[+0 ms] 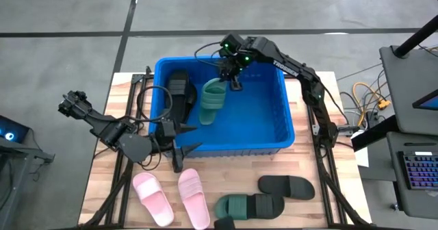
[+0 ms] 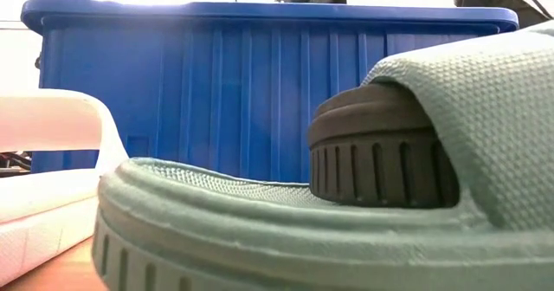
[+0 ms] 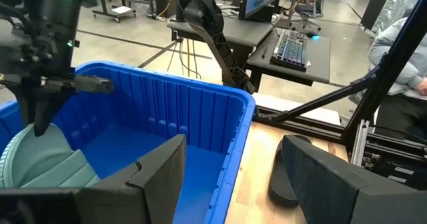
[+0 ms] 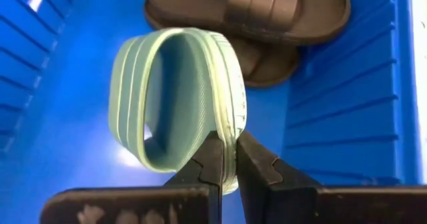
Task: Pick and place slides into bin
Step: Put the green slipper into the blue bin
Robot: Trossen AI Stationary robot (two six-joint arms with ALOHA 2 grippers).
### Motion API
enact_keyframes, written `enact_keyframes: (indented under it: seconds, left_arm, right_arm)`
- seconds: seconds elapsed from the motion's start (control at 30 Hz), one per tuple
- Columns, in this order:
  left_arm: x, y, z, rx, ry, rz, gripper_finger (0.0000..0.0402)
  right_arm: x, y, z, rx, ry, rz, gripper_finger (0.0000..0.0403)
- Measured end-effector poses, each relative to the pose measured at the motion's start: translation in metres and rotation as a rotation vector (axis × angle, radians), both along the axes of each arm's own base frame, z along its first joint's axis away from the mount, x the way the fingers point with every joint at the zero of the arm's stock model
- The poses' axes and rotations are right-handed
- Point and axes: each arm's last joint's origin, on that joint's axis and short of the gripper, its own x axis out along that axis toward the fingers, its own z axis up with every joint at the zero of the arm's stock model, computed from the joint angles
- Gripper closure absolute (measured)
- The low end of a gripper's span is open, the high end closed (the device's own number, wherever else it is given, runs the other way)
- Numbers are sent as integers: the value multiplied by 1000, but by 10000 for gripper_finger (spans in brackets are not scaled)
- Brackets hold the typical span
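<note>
Eight slides show from the high view. Three are in the bin (image 1: 287, 110): two black slides (image 1: 180, 93) lying by its left wall, and a green slide (image 1: 212, 101) hanging in the right gripper (image 1: 235, 85), over the bin's middle toward the far wall. Five wait on the table (image 1: 102, 182) along its near edge: two pink slides (image 1: 172, 197) at the left, then a second green slide (image 1: 241, 206) and two more black ones (image 1: 287, 186) toward the right. The left gripper (image 1: 183, 139) hovers at the bin's near rim, fingers part open and empty

Low view: the green slide on the table (image 2: 286, 213) fills the picture, a pink one (image 2: 48, 183) beside it, the bin's ribbed wall behind

Left wrist view: the part-open fingers (image 3: 150, 177) frame the bin's corner; the held slide (image 3: 37, 161) dangles inside

Right wrist view: the fingers (image 4: 213, 161) pinch narrowly on the sole's edge of the green slide (image 4: 173, 97), which dangles without sagging. That suggests light, fairly stiff rubber with a grippy ribbed surface, nothing fragile. The sole edge or the wide strap look the best holds
</note>
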Motion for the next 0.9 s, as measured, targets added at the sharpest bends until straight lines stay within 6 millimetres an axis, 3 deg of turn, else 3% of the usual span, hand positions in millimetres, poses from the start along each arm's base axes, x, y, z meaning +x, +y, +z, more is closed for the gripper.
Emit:
enact_keyframes:
  seconds: [0.67, 0.9]
  left_arm:
    - [0, 0, 0, 2, -1, 6, 169]
    - [0, 0, 0, 3, 0, 7, 169]
  right_arm:
    - [15, -8, -15, -69, -35, 4, 388]
    - [14, -11, -38, -55, 38, -12, 388]
